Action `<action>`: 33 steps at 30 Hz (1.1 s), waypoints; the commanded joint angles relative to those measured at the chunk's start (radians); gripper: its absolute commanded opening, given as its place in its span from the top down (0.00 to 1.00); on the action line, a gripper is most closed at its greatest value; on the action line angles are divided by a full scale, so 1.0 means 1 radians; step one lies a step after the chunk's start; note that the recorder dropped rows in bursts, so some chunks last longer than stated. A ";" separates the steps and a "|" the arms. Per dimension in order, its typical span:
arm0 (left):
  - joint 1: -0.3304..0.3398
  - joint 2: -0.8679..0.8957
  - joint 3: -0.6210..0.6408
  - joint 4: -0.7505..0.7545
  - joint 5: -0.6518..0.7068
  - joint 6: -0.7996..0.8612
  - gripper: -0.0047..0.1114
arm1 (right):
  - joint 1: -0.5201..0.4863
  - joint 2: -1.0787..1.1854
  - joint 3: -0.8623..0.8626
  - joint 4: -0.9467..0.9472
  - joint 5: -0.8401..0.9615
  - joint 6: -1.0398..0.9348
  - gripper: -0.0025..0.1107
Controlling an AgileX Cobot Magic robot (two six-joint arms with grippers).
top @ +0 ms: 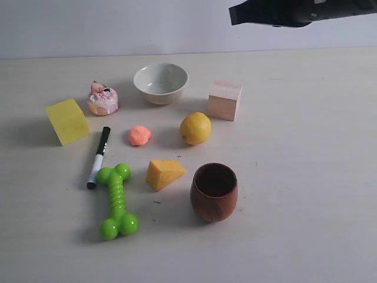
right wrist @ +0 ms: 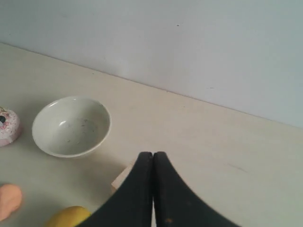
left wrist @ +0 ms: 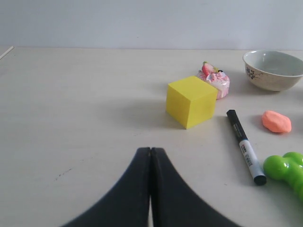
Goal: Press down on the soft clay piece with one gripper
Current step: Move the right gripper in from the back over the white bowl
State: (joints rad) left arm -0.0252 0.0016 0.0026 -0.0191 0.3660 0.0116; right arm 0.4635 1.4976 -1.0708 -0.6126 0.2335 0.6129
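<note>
Black left gripper (left wrist: pixel 150 153) pressed together, short of yellow cube (left wrist: pixel 191 101); right gripper (right wrist: pixel 152 158) also closed, raised. Risk: off-centre descent clips marker (top: pixel 98 156) or lemon (top: pixel 195 128), or closed tips skid off rounded top. Soft clay piece (top: pixel 139 135): salmon-orange matte lump, behind cheese wedge (top: pixel 164 173), between marker and lemon, bowl (top: pixel 161 83) beyond.

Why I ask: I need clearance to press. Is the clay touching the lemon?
No, the clay lies apart from the lemon, with a gap between them.
</note>
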 commanded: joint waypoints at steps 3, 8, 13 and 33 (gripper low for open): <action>-0.005 -0.002 -0.003 -0.003 -0.011 0.000 0.96 | 0.038 0.096 -0.019 0.101 -0.035 -0.010 0.98; -0.005 -0.002 -0.003 -0.003 -0.011 0.000 0.96 | 0.161 0.164 -0.082 0.107 -0.028 -0.091 0.98; -0.005 -0.002 -0.003 -0.003 -0.011 0.000 0.96 | 0.215 0.256 -0.239 0.112 0.228 -0.132 0.98; -0.005 -0.002 -0.003 -0.003 -0.011 0.000 0.96 | 0.223 0.540 -0.603 0.479 0.527 -0.527 0.98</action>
State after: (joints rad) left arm -0.0252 0.0016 0.0026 -0.0191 0.3660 0.0116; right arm 0.6859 2.0058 -1.6671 -0.1378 0.7543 0.1050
